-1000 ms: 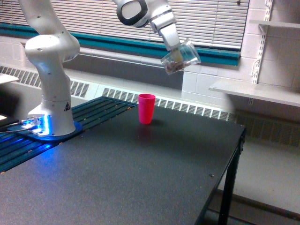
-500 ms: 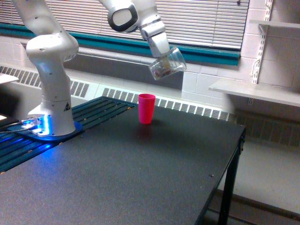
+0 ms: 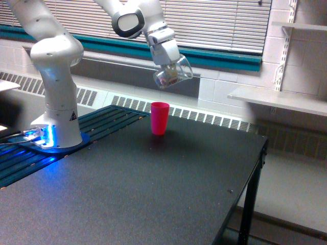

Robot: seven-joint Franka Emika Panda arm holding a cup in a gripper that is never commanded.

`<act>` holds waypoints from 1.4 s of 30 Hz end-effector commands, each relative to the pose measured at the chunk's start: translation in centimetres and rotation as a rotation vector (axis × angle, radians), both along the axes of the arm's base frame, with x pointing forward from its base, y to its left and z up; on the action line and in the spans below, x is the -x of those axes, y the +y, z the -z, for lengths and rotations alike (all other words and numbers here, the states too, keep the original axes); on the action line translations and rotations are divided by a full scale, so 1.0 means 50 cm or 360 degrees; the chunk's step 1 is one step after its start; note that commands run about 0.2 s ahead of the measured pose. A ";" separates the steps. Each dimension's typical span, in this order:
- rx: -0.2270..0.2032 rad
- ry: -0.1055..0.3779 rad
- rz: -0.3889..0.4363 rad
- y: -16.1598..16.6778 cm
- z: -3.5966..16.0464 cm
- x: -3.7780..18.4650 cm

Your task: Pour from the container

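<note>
In the exterior view, a small clear plastic cup (image 3: 173, 73) with reddish-brown bits inside hangs in the air, tilted with its mouth toward the view's right. My gripper (image 3: 170, 65) is shut on it, coming from the upper left. An opaque pink tumbler (image 3: 159, 118) stands upright on the dark table, below the clear cup and slightly to its left. No bits are visibly falling.
The arm's white base (image 3: 59, 120) stands at the view's left on a blue-lit plate. The dark table (image 3: 143, 189) ends at an edge on the right. White wall shelves (image 3: 278, 99) sit at the right; window blinds (image 3: 219, 23) hang behind.
The gripper and clear cup have moved to the view's left and slightly down, from right of the pink tumbler to nearly above it. The pink tumbler has not moved.
</note>
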State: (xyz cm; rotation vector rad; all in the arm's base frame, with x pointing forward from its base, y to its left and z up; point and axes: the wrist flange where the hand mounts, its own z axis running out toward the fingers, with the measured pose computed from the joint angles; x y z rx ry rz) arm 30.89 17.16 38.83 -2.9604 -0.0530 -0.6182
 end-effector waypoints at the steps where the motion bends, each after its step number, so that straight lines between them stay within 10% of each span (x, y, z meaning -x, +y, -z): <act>1: 0.0043 0.0028 -0.0137 0.028 0.019 0.044; 42: 0.0266 0.0193 -0.0454 0.102 0.097 0.178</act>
